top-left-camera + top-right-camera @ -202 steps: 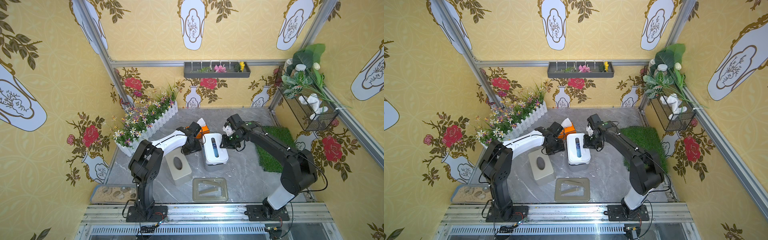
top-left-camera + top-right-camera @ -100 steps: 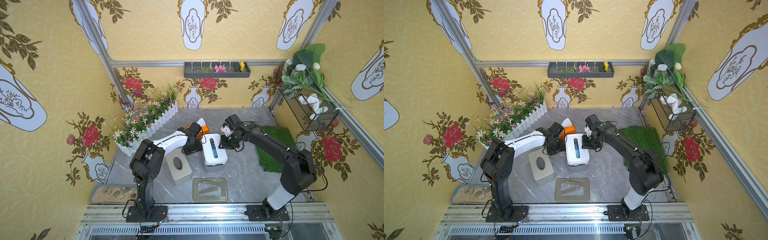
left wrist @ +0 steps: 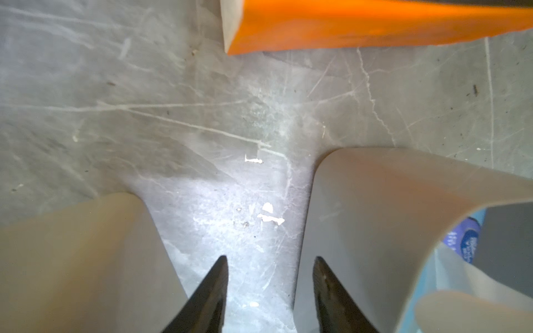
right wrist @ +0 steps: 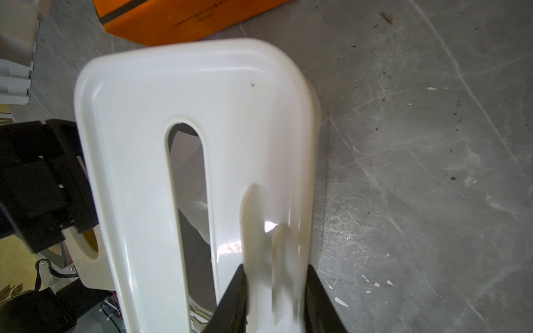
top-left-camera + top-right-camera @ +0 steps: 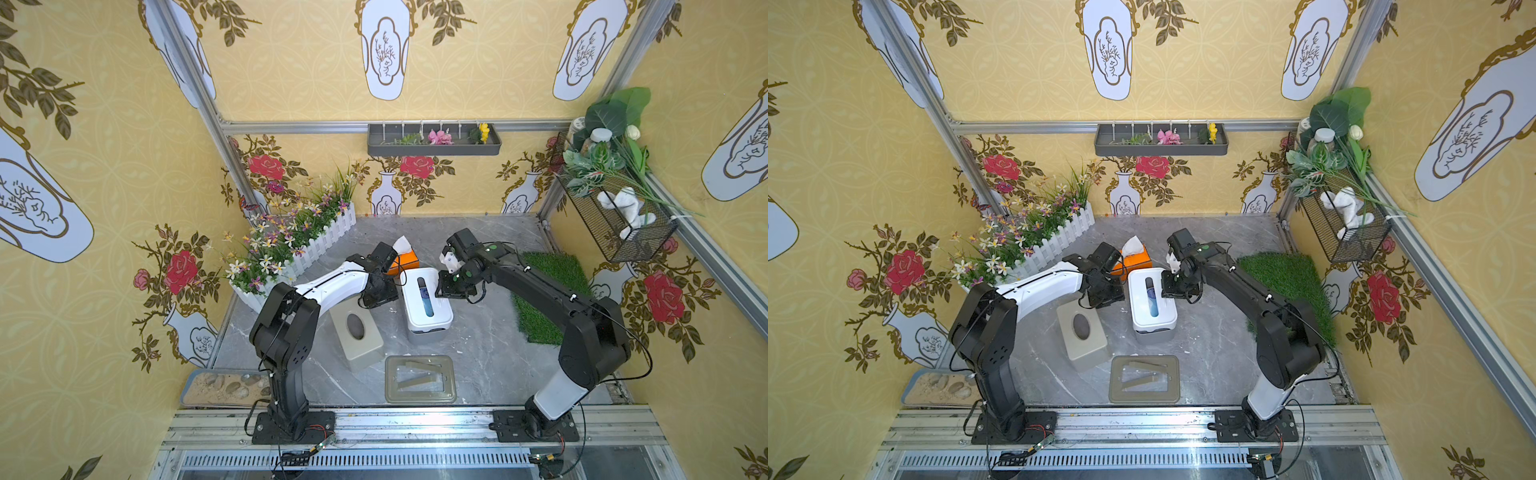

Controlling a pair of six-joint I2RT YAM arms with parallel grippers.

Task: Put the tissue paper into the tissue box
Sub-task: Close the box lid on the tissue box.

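White tissue box sits mid-desk btwn the two arms, w/ its slotted lid on top. Blue tissue pack shows through the slot in both top views, so the paper looks to be inside already. Right end effector is clamped on the lid's rim on its own side; can't tell whether the lid is fully seated. Left end effector is apart, nothing btwn the tips, low over bare desk in the gap btwn the white box and a grey box. Prob. left to do: press lid home, let go, pull arms back. Box's long axis runs from back wall toward front rail, near end skewed slightly to the right arm's side. Slot runs along that axis and faces up. Orange box stands just behind, apart.
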